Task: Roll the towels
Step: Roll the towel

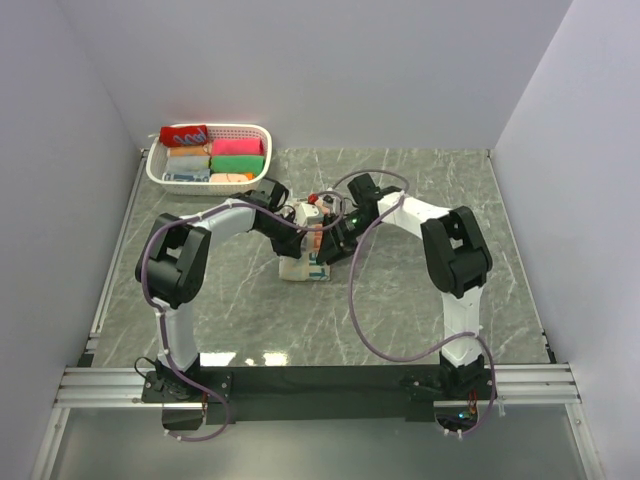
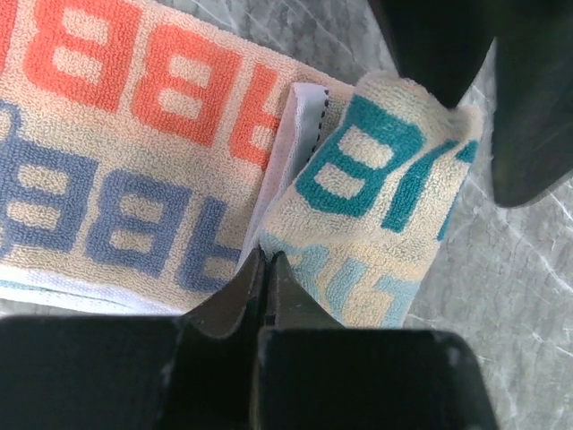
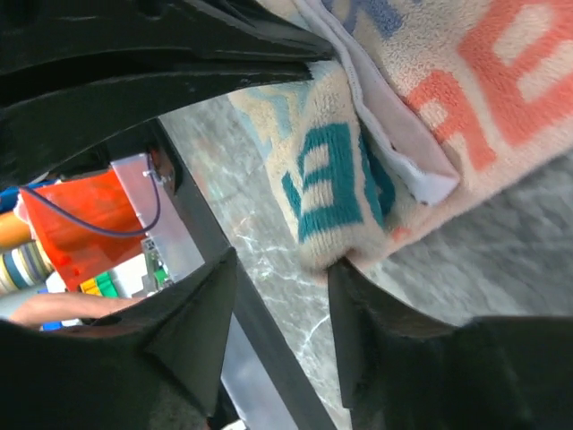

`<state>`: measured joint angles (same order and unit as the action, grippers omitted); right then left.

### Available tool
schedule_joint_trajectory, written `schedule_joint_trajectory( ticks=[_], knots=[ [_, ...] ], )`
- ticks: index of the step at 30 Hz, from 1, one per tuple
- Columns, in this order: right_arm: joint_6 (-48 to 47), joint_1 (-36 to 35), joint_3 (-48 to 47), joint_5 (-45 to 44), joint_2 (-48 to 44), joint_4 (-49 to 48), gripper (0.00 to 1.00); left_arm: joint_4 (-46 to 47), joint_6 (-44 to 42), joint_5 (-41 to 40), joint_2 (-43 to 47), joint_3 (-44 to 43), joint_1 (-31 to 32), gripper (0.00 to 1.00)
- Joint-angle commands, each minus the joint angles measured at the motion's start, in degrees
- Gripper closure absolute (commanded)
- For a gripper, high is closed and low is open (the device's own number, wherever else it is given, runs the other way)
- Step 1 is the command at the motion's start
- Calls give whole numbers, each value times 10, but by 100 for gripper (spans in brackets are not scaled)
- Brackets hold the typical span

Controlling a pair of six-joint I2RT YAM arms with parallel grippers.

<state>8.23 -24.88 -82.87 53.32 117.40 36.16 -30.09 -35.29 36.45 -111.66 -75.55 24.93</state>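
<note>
Cream towel (image 1: 303,268) with orange, blue and teal letters is laid mid-table on the grey marble table (image 1: 500,220), directly under both grippers. Step judged: start of the roll on this towel, first turn only. Teal-lettered end (image 2: 376,170) is seen doubled over onto the strip, with the white label (image 2: 291,152) exposed at the crease. The rest of the strip lies flat.

Left gripper (image 2: 266,264): jaws closed tight, tips set right at the crease. Whether a thin edge of cloth is nipped between them can't be told from the wrist view. Right gripper (image 3: 282,264): jaws apart, nothing held. The doubled end sits just beyond its tips, at most touching one finger (image 3: 385,358).

Orientation: the long axis is run roughly near-to-far in the overhead view, slightly slanted. The doubled end is at the near side, at the grippers. The free flat end is pointed away from the arm bases, so the roll is expected to travel away from the bases.

Next move, as judged: the doubled end needs to be caught across its width and turned again along the strip. The turn should be kept tight and square to the long axis, since a skewed start would likely give a coned roll. The label should be tucked inside.

White basket (image 1: 157,175) at far left is well apart. Short rolls are held in it, including a red roll (image 1: 185,135), so part of the job looks done.
</note>
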Motion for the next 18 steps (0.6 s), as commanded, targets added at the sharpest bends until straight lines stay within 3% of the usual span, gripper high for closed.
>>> schedule_joint_trajectory(
  ticks=[1,5,9,13,18],
  knots=[
    [15,-5,-13,-6,22,-22,52,-5,0,-7,-9,-20,-4,99],
    [14,-4,-33,-29,76,-14,74,-7,4,-5,-5,-18,-9,98],
    [29,-3,-38,-31,104,-26,83,-10,7,4,9,-11,-24,83],
    [25,-3,-48,-51,120,-15,84,-5,-5,24,49,13,-51,68],
    [17,-5,-55,-59,128,-2,85,63,-71,23,180,123,-39,45]
  ],
)
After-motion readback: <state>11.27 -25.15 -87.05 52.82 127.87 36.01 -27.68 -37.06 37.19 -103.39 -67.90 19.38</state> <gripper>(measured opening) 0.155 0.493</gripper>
